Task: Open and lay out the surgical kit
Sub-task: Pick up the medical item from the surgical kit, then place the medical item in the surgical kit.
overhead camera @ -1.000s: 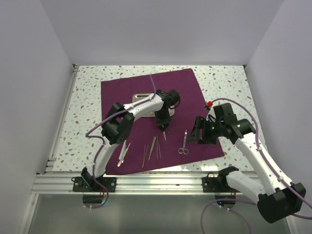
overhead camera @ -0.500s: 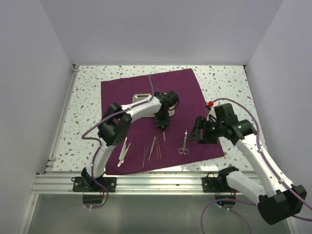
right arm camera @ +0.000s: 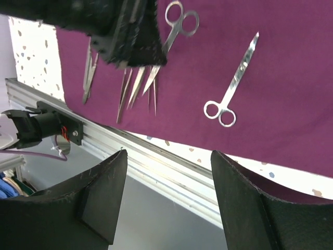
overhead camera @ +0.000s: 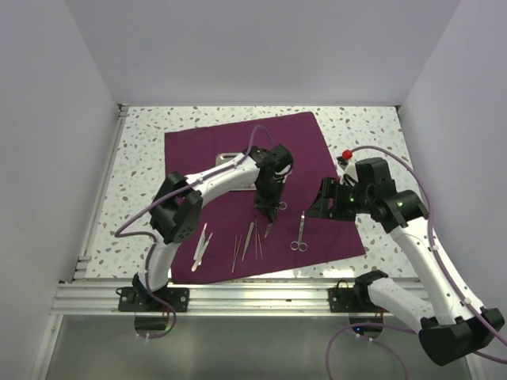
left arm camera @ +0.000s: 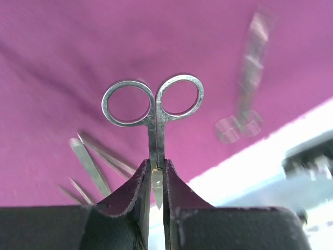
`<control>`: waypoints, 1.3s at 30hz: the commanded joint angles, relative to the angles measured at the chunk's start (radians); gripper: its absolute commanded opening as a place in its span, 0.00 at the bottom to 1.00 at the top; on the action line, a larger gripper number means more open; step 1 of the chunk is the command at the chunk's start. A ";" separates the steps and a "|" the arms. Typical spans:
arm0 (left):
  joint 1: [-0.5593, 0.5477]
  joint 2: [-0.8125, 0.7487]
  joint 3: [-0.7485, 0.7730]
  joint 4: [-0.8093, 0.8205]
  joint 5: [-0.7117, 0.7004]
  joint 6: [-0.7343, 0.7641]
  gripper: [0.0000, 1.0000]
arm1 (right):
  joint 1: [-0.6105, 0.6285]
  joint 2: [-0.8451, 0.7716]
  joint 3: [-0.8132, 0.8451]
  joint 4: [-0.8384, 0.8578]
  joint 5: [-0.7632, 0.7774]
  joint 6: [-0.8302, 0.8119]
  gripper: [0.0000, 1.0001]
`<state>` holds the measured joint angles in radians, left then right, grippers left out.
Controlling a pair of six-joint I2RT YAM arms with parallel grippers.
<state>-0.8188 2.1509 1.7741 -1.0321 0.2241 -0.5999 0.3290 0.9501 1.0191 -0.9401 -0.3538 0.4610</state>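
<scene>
The surgical kit (overhead camera: pixel 230 218) looked most of the way laid out: its plum cloth (overhead camera: pixel 305 146) lay spread flat on the speckled table (overhead camera: pixel 135 182), and along the cloth's near edge a row was already set down. The row ran from flat tweezers (overhead camera: pixel 201 242) toward the cloth's near-left corner, through a cluster of thin probes (overhead camera: pixel 252 239) near the middle of that edge, to one pair of laid scissors (overhead camera: pixel 299 233) toward the near-right corner. The left gripper (left arm camera: pixel 156 165) was clenched on a second pair, the ring-handled scissors (left arm camera: pixel 153 104), pinching them by the blades roughly level with the rings pointing toward the far right, over the gap between the probes and the laid scissors. The rings were clear of the cloth. By my judgement this pair was the piece left to place. The steel tray (overhead camera: pixel 226 157) sat on the far-middle part of the cloth, half hidden under the left arm, so anything remaining in it could not be seen. The right gripper (right arm camera: pixel 167 153) hovered with its jaws spread and empty over the cloth's right edge, apart from the work. The gap for the held pair was narrow, so the probes just beside it could be nudged. An aluminium rail (overhead camera: pixel 253 294) ran just beyond the cloth's near edge.
</scene>
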 commanded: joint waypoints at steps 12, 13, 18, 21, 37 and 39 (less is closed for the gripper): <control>-0.002 -0.270 0.036 -0.065 0.527 0.161 0.00 | 0.085 -0.100 0.177 0.046 -0.040 -0.283 0.76; 0.000 -0.285 0.016 -0.068 0.534 0.158 0.00 | 0.091 -0.117 0.185 0.053 -0.040 -0.297 0.77; 0.000 -0.400 -0.073 -0.004 0.661 0.069 0.00 | 0.166 -0.171 0.268 -0.003 -0.008 -0.430 0.82; -0.002 -0.462 -0.082 0.041 0.730 -0.018 0.00 | 0.211 -0.168 0.299 -0.029 0.006 -0.461 0.83; 0.000 -0.569 0.021 -0.167 0.890 -0.123 0.00 | 0.389 0.022 0.455 0.015 -0.068 -0.578 0.86; 0.001 -0.576 0.018 -0.169 0.897 -0.127 0.00 | 0.410 0.033 0.469 0.024 -0.066 -0.582 0.86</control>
<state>-0.8188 1.6096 1.7729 -1.1183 1.0622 -0.7368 0.7158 0.9783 1.4288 -0.9543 -0.4137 -0.0868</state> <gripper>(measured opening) 0.140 0.859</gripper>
